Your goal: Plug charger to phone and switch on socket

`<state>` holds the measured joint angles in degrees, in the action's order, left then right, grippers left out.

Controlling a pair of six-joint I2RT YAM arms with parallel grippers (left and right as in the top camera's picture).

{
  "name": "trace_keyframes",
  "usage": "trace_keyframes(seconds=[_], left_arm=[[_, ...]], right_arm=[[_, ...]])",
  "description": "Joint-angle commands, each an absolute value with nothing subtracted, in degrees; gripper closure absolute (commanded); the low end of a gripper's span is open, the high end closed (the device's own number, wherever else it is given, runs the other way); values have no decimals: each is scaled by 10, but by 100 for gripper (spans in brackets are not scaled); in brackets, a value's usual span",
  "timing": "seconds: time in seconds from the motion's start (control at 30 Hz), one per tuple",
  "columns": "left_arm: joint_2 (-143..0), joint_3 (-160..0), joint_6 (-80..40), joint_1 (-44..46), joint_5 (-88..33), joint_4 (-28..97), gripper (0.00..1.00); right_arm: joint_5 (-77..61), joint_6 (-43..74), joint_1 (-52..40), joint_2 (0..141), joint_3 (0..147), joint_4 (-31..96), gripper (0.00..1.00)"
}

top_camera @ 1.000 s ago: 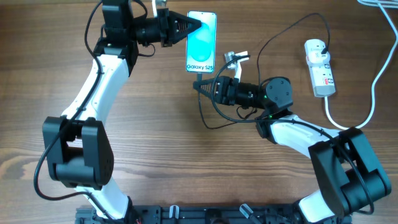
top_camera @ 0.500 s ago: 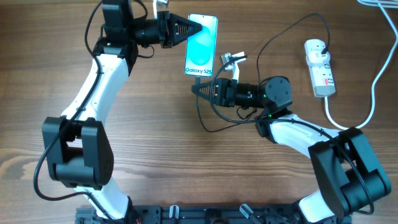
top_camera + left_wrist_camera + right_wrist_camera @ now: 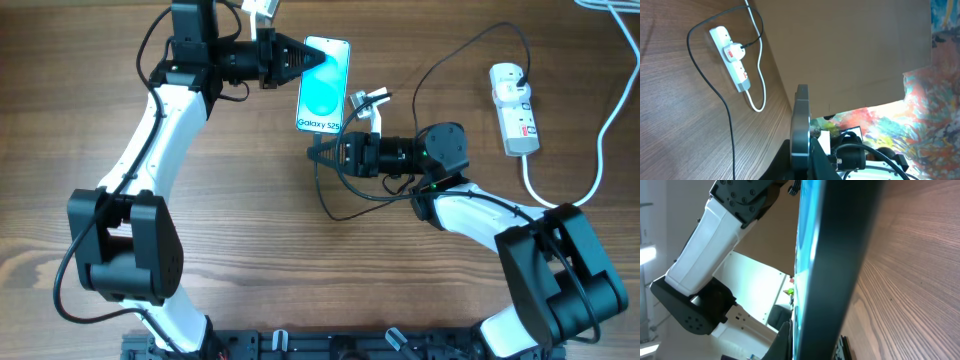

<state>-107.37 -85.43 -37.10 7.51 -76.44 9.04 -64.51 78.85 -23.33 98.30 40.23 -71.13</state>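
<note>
Overhead only: the screen of the phone (image 3: 324, 85) reads "Galaxy S25". The left gripper (image 3: 305, 57) is clamped on its upper left edge. The right gripper (image 3: 316, 154) sits just below the phone's bottom edge, fingers pinched on the end of the charger (image 3: 462, 45); we cannot see the connector tip. The left wrist view shows the phone (image 3: 801, 125) edge-on, with the socket (image 3: 731, 59) beyond it and the white plug seated there. The right wrist view adds only the cyan glass up close.
</note>
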Motion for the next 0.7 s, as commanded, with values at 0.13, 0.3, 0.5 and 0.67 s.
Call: trace_keyframes(seconds=[0.13,0.3,0.5,0.67], left_arm=[[-1064,-842,-323,98,-823,104,96],[-1064,-842,-413,78,-821,-2,96],[-1064,-842,-487,33,-823,-58,96],[-1064,-842,-391,10,-823,45,96]], right_arm=[[-567,784,-209,981,454,-694,95],[-608,778,-209,981,454,-693,81],[-631,681,-209,981,454,-574,61],[-649,644,-145,981,454,-560,10]])
